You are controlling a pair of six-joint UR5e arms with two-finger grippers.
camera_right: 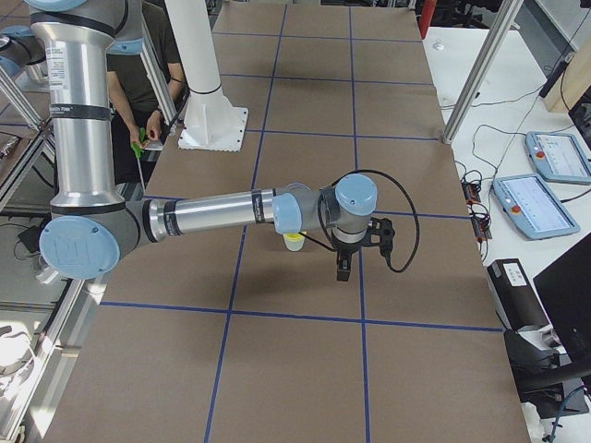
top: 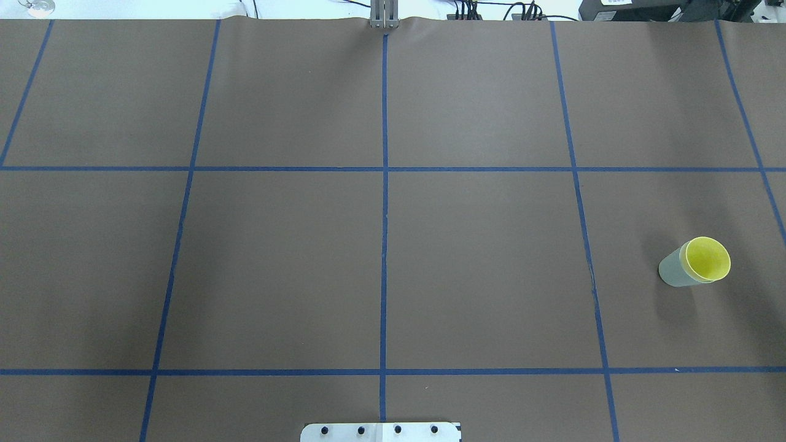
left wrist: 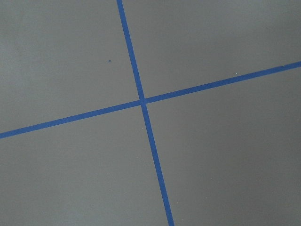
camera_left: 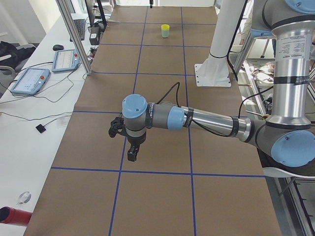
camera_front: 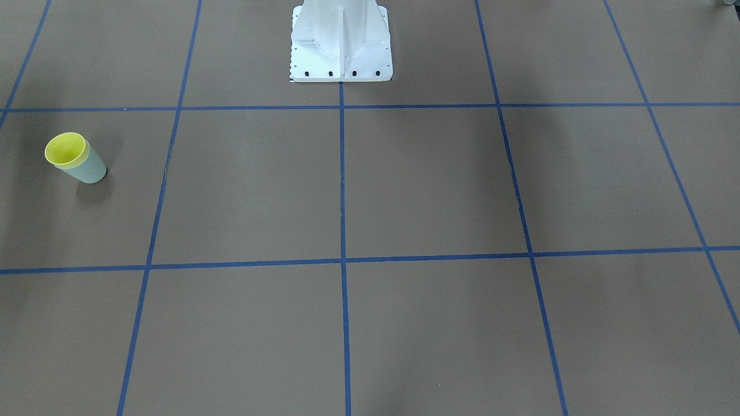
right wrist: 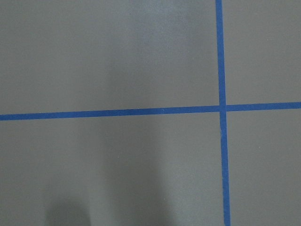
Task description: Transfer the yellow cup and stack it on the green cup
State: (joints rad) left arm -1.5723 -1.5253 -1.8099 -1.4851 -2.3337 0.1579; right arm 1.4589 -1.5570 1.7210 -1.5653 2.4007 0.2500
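The yellow cup (camera_front: 65, 148) sits nested inside the green cup (camera_front: 90, 170), upright on the brown table; only its rim and inside show. The pair stands at the right in the overhead view, yellow cup (top: 707, 258) in green cup (top: 672, 271), and far back in the exterior left view (camera_left: 165, 31). My left gripper (camera_left: 132, 155) hangs over the table, far from the cups. My right gripper (camera_right: 343, 270) hangs high over the table, well away from the stacked cups (camera_right: 294, 243). Both grippers show only in side views, so I cannot tell whether they are open or shut.
The white robot pedestal (camera_front: 341, 46) stands at the table's robot-side edge (top: 381, 431). Blue tape lines (top: 384, 245) grid the table. An operator (camera_right: 138, 74) stands behind the pedestal. Control tablets (camera_right: 534, 203) lie on a side bench.
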